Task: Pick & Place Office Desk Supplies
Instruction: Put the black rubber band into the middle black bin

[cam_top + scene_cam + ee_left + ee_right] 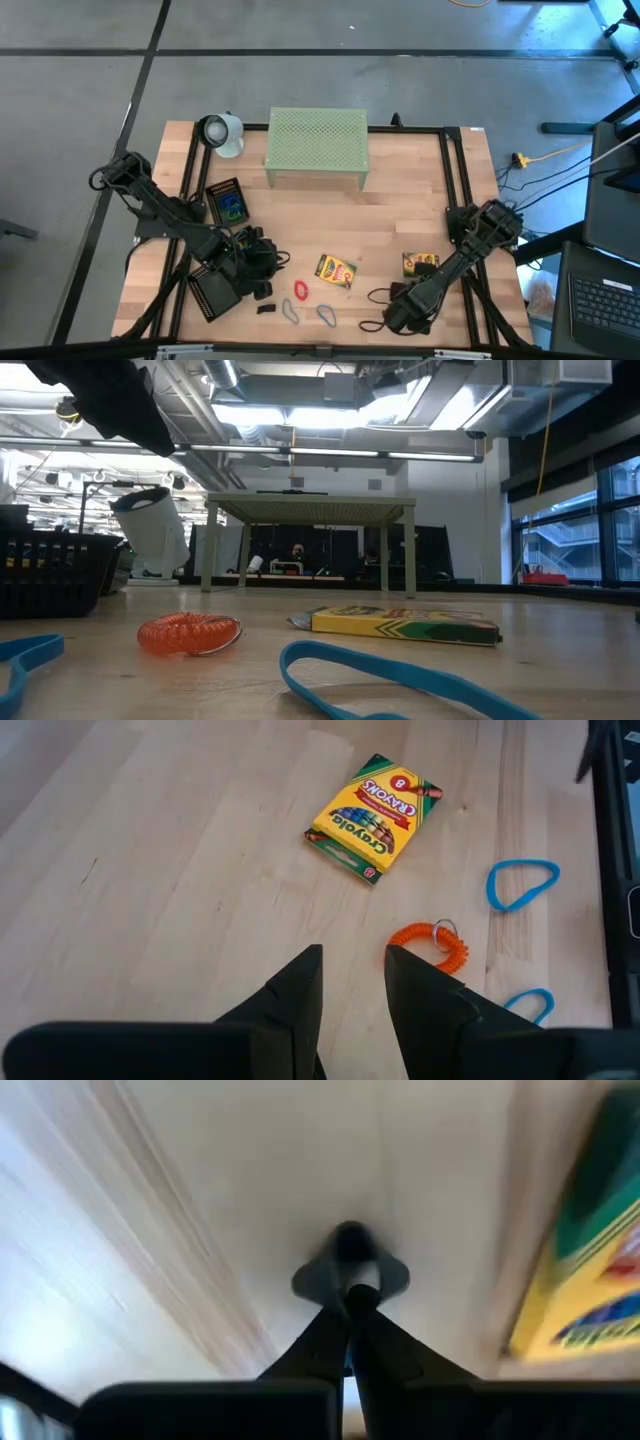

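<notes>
Both crayon boxes lie flat on the table, one in the middle (335, 270) (373, 815) (405, 625), one beside my right arm (420, 263) (590, 1280). An orange coil (300, 290) (430, 945) and blue rubber bands (327, 316) (522, 883) lie near the near edge, with one small black piece beside them. My left gripper (272, 263) (353, 970) hangs open above bare wood, just short of the coil, with nothing between its fingers. My right gripper (398, 300) (352, 1295) is low over the table, shut on a small dark clip-like piece. My right gripper pinches a small dark piece (350, 1270), seemingly a binder clip, between its two fingertips. The piece sticks out past the fingertips, close over the wood. Whether it rests on the table or is lifted clear, I cannot tell.
Two black mesh trays (212, 293) (228, 203) lie under and beside my left arm. The pale-green perforated stand (317, 148) and a white cup-like object (222, 133) are at the far edge. The dark loops (378, 297) by my right gripper are its own cables.
</notes>
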`<state>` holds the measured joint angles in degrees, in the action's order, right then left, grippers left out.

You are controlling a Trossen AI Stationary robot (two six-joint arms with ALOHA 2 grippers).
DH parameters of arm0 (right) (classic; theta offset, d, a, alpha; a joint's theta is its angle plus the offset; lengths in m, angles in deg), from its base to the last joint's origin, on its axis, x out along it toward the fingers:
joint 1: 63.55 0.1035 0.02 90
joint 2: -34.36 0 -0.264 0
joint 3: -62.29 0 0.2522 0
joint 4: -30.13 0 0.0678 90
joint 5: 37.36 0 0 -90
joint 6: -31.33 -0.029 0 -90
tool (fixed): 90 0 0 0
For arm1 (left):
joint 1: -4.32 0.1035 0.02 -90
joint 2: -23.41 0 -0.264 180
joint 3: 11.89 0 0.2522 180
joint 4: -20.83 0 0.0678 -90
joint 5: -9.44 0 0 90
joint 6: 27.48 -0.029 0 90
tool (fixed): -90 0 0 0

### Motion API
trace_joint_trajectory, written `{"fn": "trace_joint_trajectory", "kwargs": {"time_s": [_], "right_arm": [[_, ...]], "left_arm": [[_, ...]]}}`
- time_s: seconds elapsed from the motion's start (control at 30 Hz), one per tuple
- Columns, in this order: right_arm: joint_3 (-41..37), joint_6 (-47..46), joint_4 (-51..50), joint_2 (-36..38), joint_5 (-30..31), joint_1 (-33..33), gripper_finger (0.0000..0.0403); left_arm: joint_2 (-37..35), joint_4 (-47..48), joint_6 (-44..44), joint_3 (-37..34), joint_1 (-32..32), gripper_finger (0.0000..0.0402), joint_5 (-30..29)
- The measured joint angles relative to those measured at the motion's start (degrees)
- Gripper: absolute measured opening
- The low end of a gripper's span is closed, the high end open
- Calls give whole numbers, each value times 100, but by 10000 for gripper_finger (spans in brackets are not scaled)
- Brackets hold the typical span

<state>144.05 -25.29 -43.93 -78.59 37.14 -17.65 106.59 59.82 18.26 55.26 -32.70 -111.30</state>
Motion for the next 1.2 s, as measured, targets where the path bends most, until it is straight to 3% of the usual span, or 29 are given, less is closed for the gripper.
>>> {"fn": "trace_joint_trajectory", "kwargs": {"time_s": [0.27, 0.5, 0.63, 0.77, 1.03, 1.2], "right_arm": [[1101, 290, -629, -16, 1330, -208, 8], [2381, 1209, -435, -6, 3830, -601, 11], [2917, 2029, 176, 4, 4699, -824, 11], [3239, 3067, 980, 7, 4813, -1040, 11], [3398, 4056, 1550, 13, 3974, -1277, 11], [3398, 4371, 1893, 13, 3737, -1319, 11]], "left_arm": [[-2, -20, 0, 0, 0, 104, -433], [-2, -287, -98, 2, 0, 104, -1165], [53, -919, -910, 4, 0, 104, -1528], [124, -1836, -2088, 4, 0, 104, -1255], [153, -3379, -4104, 4, -17, 128, 239], [153, -3681, -4869, 4, -12, 159, 333]]}}
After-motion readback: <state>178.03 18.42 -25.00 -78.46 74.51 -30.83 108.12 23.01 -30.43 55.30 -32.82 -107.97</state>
